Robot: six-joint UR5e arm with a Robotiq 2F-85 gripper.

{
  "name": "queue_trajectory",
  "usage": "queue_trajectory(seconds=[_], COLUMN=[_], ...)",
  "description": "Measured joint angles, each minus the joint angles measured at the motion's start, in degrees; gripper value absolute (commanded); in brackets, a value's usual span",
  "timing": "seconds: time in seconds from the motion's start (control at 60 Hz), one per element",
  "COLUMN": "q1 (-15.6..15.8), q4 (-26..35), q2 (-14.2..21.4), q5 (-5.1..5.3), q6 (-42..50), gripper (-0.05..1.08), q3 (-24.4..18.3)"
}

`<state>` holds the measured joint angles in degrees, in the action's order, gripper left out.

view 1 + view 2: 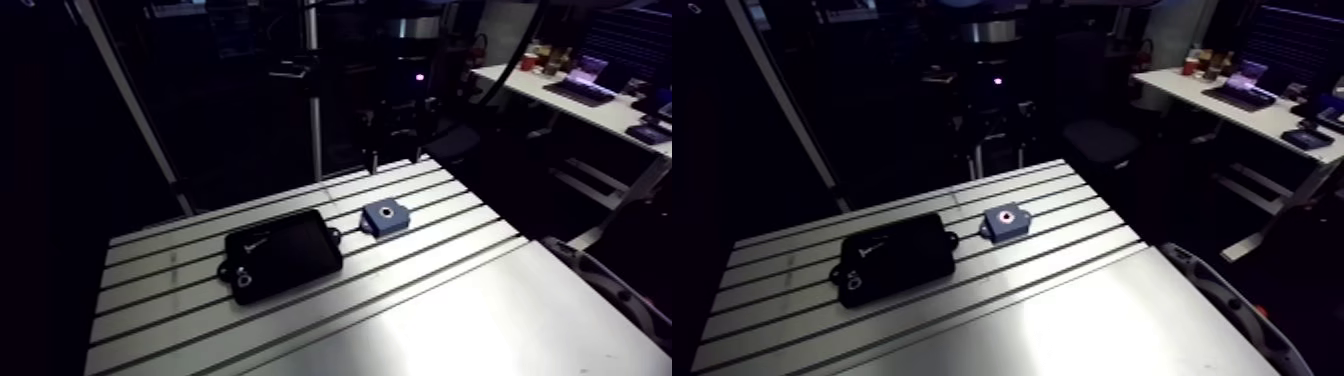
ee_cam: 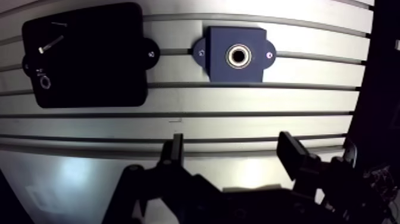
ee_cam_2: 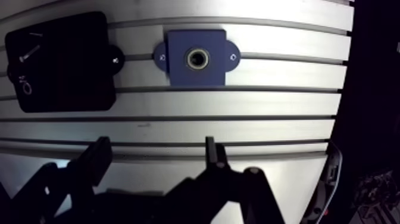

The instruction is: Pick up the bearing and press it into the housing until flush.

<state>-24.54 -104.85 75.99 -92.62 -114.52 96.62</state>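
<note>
Wrist view: spread, empty tool (image 2: 232,140) above slotted aluminium table (image 2: 178,101); blue rectangular housing (image 2: 220,68), ears along the slots, holds silver ring bearing (image 2: 230,56), bore facing up.

Whether bearing (image 2: 230,56) sits flush in housing (image 2: 221,36): cannot tell. On black tray (image 2: 89,74), small parts (image 2: 50,43) indistinct.

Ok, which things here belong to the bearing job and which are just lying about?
Job: blue housing, with a metal ring in its bore; small ring on the black tray, perhaps a bearing; the hand, open and empty.
Lying about: screw on the same tray.
</note>
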Motion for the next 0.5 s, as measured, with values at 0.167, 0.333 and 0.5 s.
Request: queue_trajectory(seconds=[0.167, 0.333, 0.5], q1=[1.6, 3.5, 5.2], q4=[3.3, 6.1, 8.1], q2=[1.8, 3.7, 5.3], q5=[0.15, 0.36, 0.59], q6=[1.4, 3.1, 4.5], gripper=[0.0, 0.0, 0.0], q3=[-1.7, -3.5, -5.0])
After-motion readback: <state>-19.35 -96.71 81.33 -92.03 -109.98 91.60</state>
